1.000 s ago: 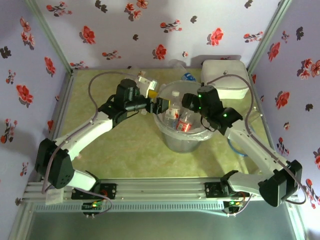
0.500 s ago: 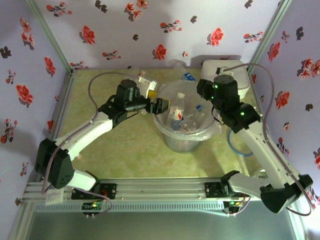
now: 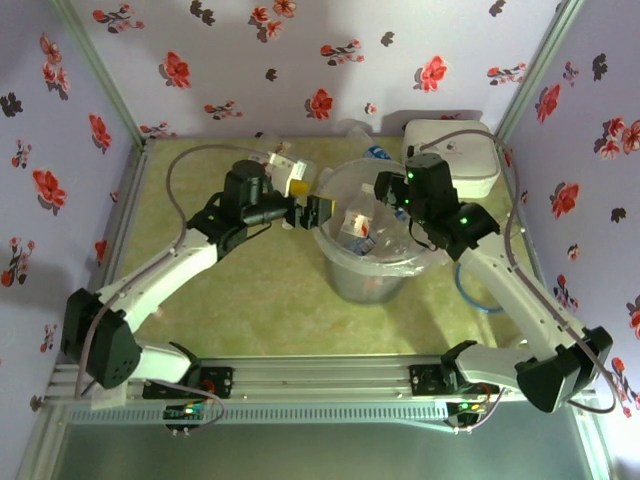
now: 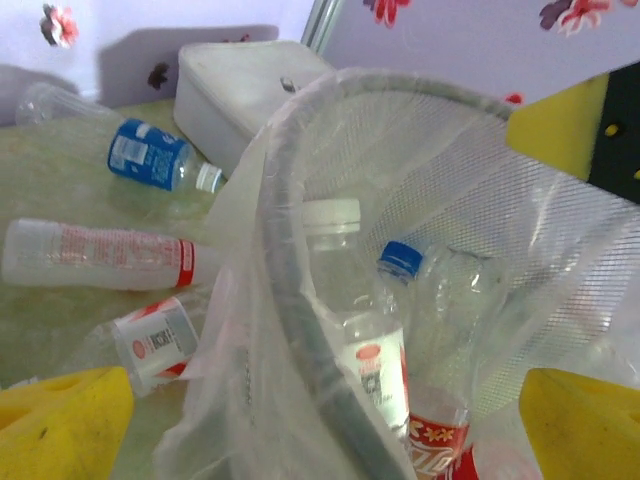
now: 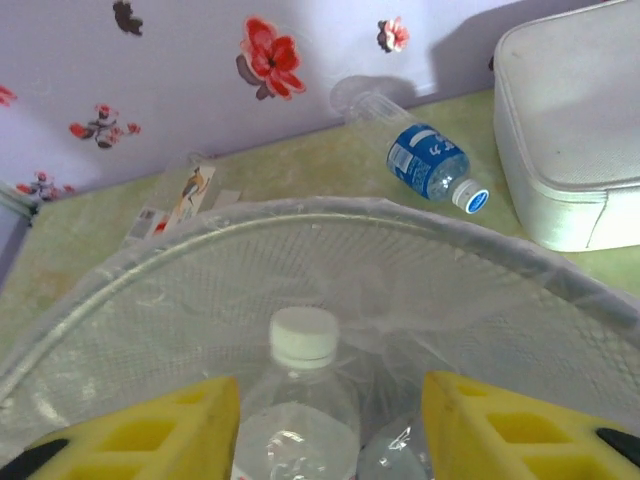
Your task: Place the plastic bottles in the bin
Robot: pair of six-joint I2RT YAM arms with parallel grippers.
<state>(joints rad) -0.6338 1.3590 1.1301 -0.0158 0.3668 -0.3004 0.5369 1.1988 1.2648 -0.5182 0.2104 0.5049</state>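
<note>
Right claw (image 5: 330,400) swung back over the bin (image 5: 400,235), half-open, seemingly empty; left claw (image 3: 312,212) gapes wide.

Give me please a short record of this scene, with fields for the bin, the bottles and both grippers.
bin: round, bag-lined, mid-table
bottles in bin: several, white and blue caps visible
bottles on table: at least three, one behind the bin, the others to its left
left gripper: open, at the bin's left rim
right gripper: open, above the bin, holding nothing
white box: closed, back right corner
</note>
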